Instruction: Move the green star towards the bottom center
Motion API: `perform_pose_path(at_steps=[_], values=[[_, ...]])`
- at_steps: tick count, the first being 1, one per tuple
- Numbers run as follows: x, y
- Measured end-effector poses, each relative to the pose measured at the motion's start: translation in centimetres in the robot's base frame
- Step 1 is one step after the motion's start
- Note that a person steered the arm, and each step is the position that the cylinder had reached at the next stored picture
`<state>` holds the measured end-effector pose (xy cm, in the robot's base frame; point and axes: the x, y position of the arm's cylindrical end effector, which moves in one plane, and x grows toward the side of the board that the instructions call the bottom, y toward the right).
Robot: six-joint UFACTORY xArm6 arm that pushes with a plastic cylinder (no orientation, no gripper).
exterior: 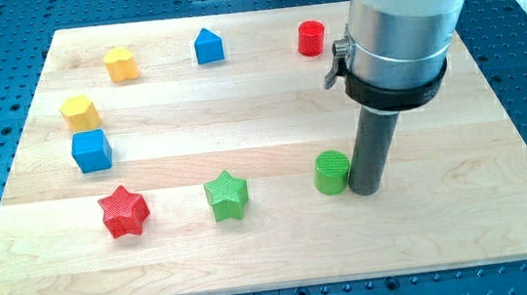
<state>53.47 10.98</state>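
Note:
The green star lies on the wooden board, a little left of the middle in the lower half. My tip rests on the board to the star's right, touching or nearly touching the right side of a green cylinder. The cylinder sits between the tip and the star. The rod rises from the tip into a large silver and white arm body at the view's top right.
A red star lies left of the green star. A blue cube and a yellow block are at the left. A yellow block, a blue house-shaped block and a red cylinder line the top.

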Motion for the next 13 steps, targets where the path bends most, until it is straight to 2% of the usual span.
perform_pose_path(at_steps=[2, 4, 8, 9, 10, 11, 12, 13], values=[[1.3, 11.1], [1.3, 19.3], [0.6, 9.4], [-5.7, 9.0], [-12.8, 2.7], [-12.9, -9.4], [-10.1, -21.7], [-2.3, -22.1]])
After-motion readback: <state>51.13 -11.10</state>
